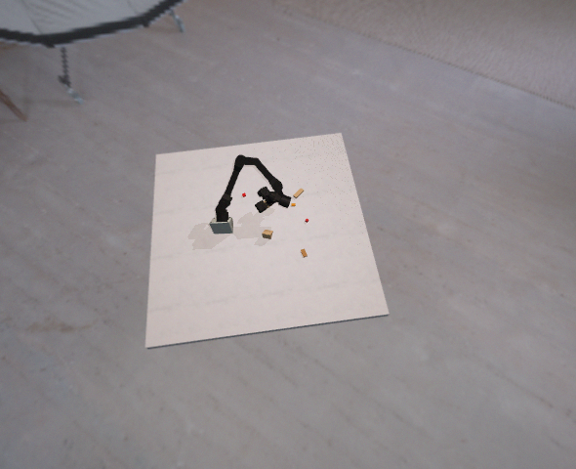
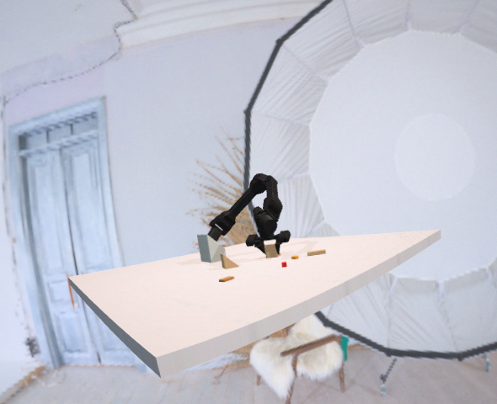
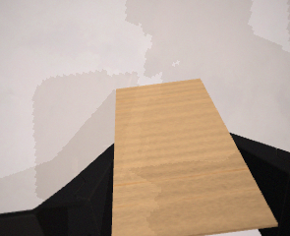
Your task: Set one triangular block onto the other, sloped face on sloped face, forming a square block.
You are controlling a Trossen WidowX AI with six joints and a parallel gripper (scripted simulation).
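The gripper point(image 1: 267, 205) point(image 2: 271, 252) point(image 3: 167, 144) has its fingers closed against both sides of one triangular block point(image 2: 270, 249) point(image 3: 174, 162); in the wrist view no gap shows between either finger and the wood. The visible face of that block runs lengthwise between the fingers, its far end projecting ahead of them. The block is at table level or very near it; contact with the table point(image 1: 227, 303) point(image 2: 240, 308) cannot be confirmed. The other triangular block point(image 1: 267, 234) point(image 2: 228, 262) stands apart, towards the near table edge in the top view and to the left in the exterior view, its sloped side exposed. The single arm's base point(image 1: 222, 226) point(image 2: 204, 248) is close to this second block. Assembly is judged to be at the grasping stage; the square block is not formed. The next move calls for a straight lift, then carriage across to the second block, with the held block turned so that slope meets slope and ends align. Risks noted: slippage if the grip is light, and displacement of the lower block on a low approach. The wooden plank point(image 1: 298, 192) point(image 2: 316, 252) and red cube point(image 1: 307, 220) point(image 2: 283, 264) lie to the other side.
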